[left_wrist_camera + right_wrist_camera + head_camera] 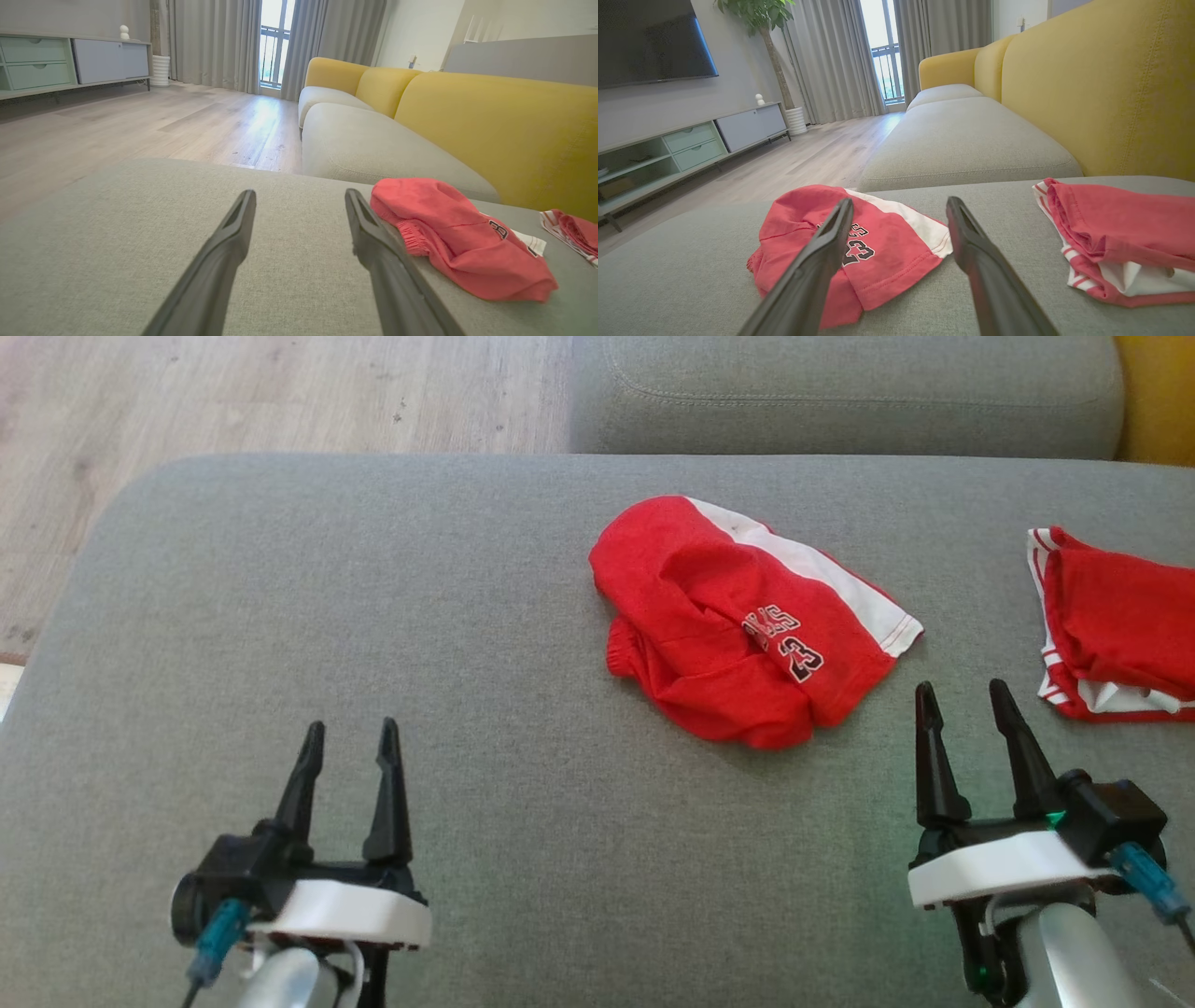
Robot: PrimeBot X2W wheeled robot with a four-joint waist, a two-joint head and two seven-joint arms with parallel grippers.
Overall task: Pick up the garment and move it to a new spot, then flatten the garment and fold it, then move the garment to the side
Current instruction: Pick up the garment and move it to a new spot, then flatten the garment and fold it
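Nearest, the left gripper (353, 723) and the right gripper (962, 686) both hang low over the grey cushion (373, 569). Each has its fingers spread wide and nothing between them.

Just ahead of the right gripper's fingertips, a little toward the left one, lies the garment (738, 625). It is a red piece with a white side stripe, bunched and creased in a heap on the cushion. From the left gripper it lies ahead and well off to the right. Black, white-edged print on it shows the number 23 (803, 658). The word above the number is too crumpled to read.

Ahead of the right gripper on its outer side, near the cushion's edge, sits a second red piece (1116, 625) with white trim, apart from the first. Beyond both are a grey sofa seat (840, 401) and wooden floor (233, 392).

By the look of it, little of the task is done. The garment is neither gripped, flattened nor folded, so picking up, spreading, folding and setting aside all remain.
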